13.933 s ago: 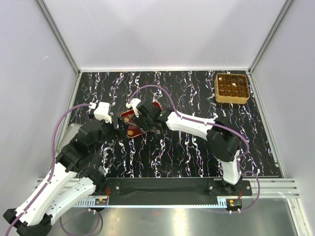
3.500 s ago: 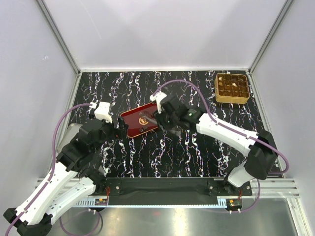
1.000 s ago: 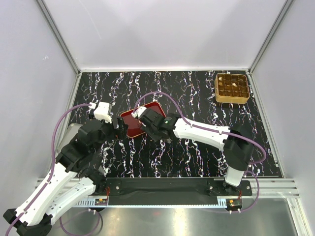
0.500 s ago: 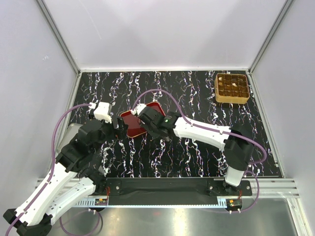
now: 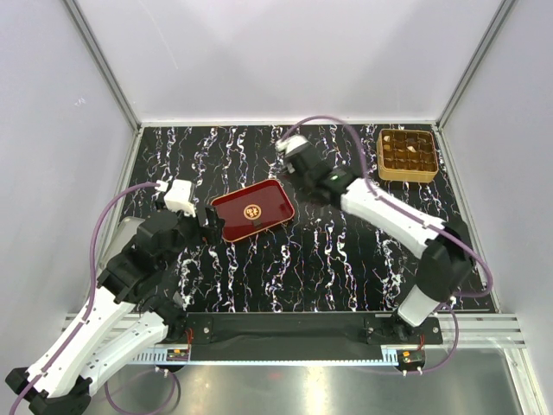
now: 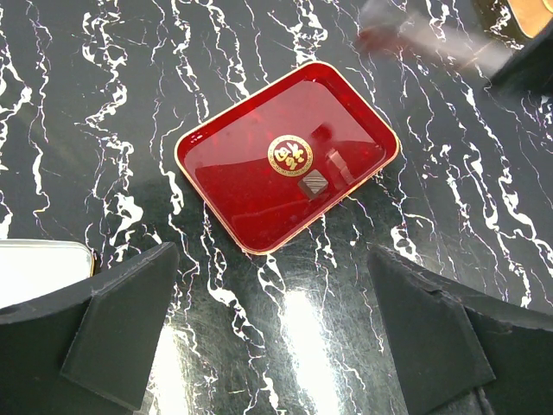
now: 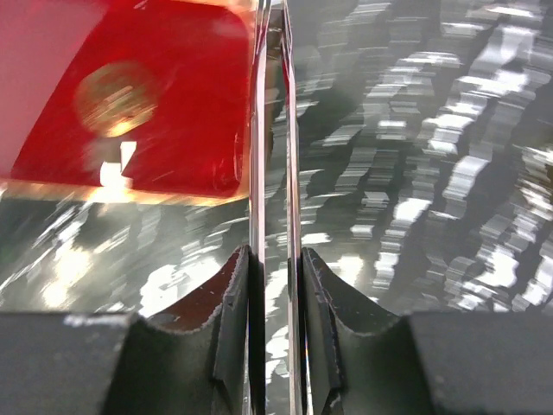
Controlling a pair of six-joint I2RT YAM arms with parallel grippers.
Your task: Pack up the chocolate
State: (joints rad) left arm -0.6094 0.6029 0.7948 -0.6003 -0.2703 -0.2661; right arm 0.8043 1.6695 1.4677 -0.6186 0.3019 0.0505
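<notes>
- Step in hand, as I judge it: moving chocolate from the red tray [image 5: 272, 201] to the golden box [image 5: 380, 156], one piece at a time. The right arm is on a run between the two.
- One dark chocolate [image 6: 313, 183] lies on the red tray, just beside its gold emblem [image 6: 289, 154] on the side toward the tray's near edge. No other loose piece shows on the tray.
- The golden box stands well apart from the red tray, in the far right corner of the table [image 5: 346, 259].
- The right gripper [image 7: 275, 285] hangs above the table just off the red tray's far right corner, between the tray and the box.
- It is closed down narrow on what look like tweezers [image 7: 257, 130]. Two thin bright blades run forward from between its pads and lie almost together.
- The wrist view is smeared, and the blade tips run out of it. I cannot tell whether a piece sits between them.
- The left gripper [image 6: 270, 255] hovers off the red tray's near left side. It is spread wide, holding nothing and touching nothing.
- Next move, by my reading: if the tweezers are loaded, carry on to the box and let go over an empty cell. If not, come back to the tray and pinch the dark piece with the tips, square and gently, since a small lump may skid on the glossy tray.
</notes>
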